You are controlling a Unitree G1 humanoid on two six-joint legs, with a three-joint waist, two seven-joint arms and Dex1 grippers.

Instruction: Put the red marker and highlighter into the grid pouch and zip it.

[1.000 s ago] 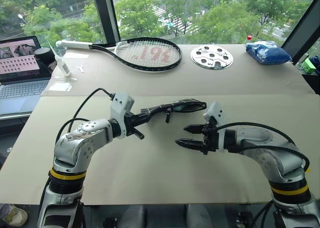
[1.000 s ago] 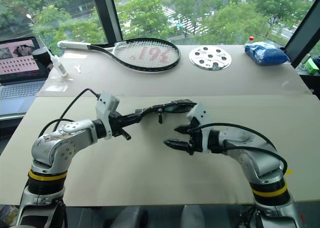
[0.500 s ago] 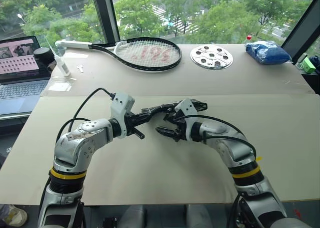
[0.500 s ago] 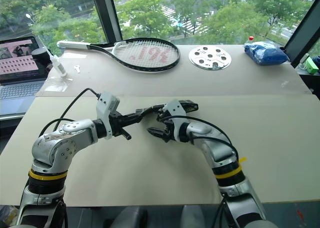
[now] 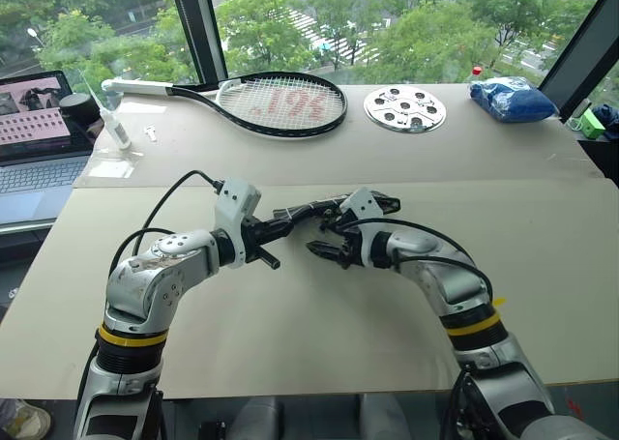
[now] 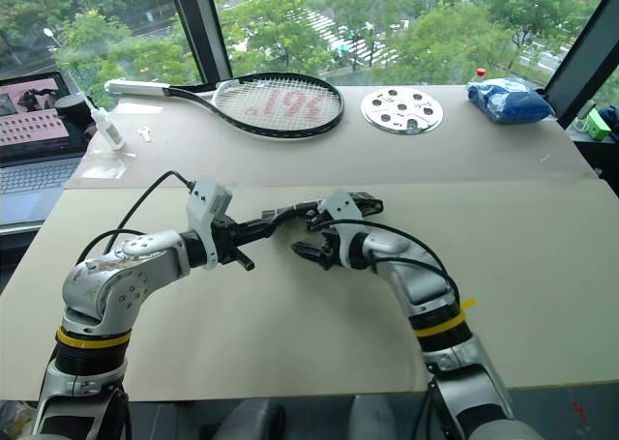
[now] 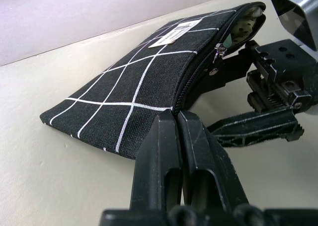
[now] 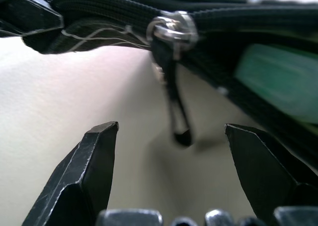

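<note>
Office — laptop (image 5: 39, 131), high window (image 5: 319, 14)

Grid pouch (image 7: 134, 82) woven matt cloth; zipper slider (image 8: 171, 30) shiny metal; table (image 5: 319, 334) matt.

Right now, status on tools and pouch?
Left tool shut on grid pouch, held off table. Right tool open, straddling zipper pull strap. Highlighter inside; pouch part-open.

We see the left end effector (image 6: 274, 221) clamped on one end of the grid pouch (image 6: 334, 206), holding it lifted above the middle of the surface (image 6: 290, 334). The right end effector (image 6: 308, 237), fingers spread, sits just beside the pouch. A racket (image 6: 276, 103) lies near the far edge.
</note>
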